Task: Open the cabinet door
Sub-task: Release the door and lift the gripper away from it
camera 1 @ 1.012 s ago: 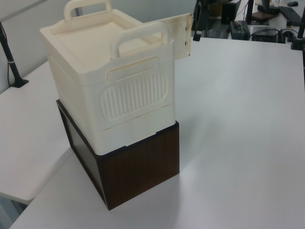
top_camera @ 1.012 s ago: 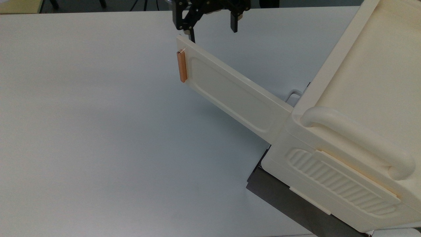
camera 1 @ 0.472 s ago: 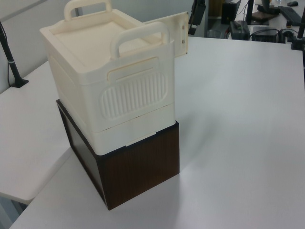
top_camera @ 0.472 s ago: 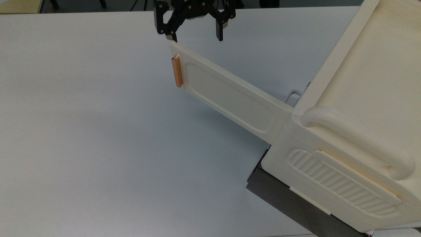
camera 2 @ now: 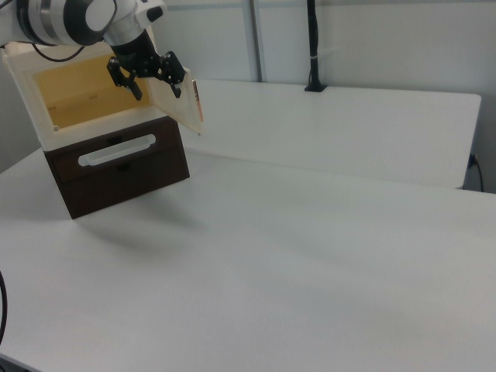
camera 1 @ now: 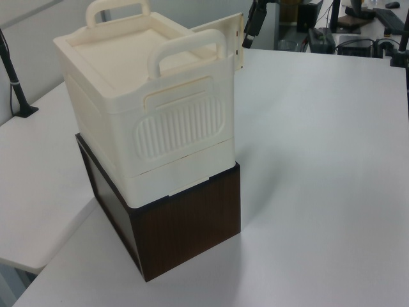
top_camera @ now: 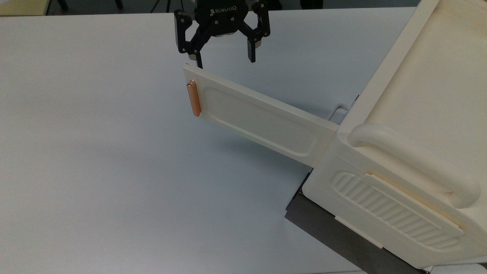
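Observation:
The cabinet door (top_camera: 262,121) is a cream panel with a recessed field. It stands swung far out from the cream cabinet (top_camera: 418,125). Its copper-orange bar handle (top_camera: 194,99) runs along the free edge. My gripper (top_camera: 225,57) is open just behind the door's free end, and its finger (top_camera: 199,60) on the top view's left rests at the panel's top corner. In the right view the gripper (camera 2: 151,81) sits against the inner face of the door (camera 2: 172,107), and the cabinet's yellowish interior (camera 2: 81,97) is exposed. From the left view, the door (camera 1: 231,39) pokes out behind the cabinet, beside the gripper (camera 1: 250,29).
The cabinet stands on a dark brown box (camera 1: 185,224) with a white bar handle (camera 2: 116,151) on its front. Two arched carry handles (top_camera: 411,160) top the cabinet. A thin wire loop (top_camera: 338,110) shows behind the door. White table (top_camera: 95,152) spreads around.
The gripper has moved toward the top view's left and lower, staying open. The door's free end swung with it, so the door stands wider open.

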### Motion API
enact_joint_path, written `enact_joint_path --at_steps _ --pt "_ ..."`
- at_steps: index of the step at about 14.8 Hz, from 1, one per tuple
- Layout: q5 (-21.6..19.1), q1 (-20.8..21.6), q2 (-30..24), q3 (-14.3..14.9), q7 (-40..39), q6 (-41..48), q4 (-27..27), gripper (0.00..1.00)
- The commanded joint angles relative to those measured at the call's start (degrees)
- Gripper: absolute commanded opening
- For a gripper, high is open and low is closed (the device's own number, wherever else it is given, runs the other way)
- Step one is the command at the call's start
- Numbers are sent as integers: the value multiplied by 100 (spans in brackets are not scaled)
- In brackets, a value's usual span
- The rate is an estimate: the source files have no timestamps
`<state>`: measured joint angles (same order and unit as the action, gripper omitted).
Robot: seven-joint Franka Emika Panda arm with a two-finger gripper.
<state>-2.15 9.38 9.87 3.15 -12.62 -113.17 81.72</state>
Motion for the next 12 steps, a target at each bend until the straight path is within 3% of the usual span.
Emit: enact_joint_path --at_steps 1,5,7,12 --pt "171 -50 -204 -16 119 679 152 100" --pt "575 -209 -407 -25 547 1709 336 100" --pt "690 -419 -486 -86 996 1841 441 100" --pt "681 -683 -961 -122 1025 2017 907 100"
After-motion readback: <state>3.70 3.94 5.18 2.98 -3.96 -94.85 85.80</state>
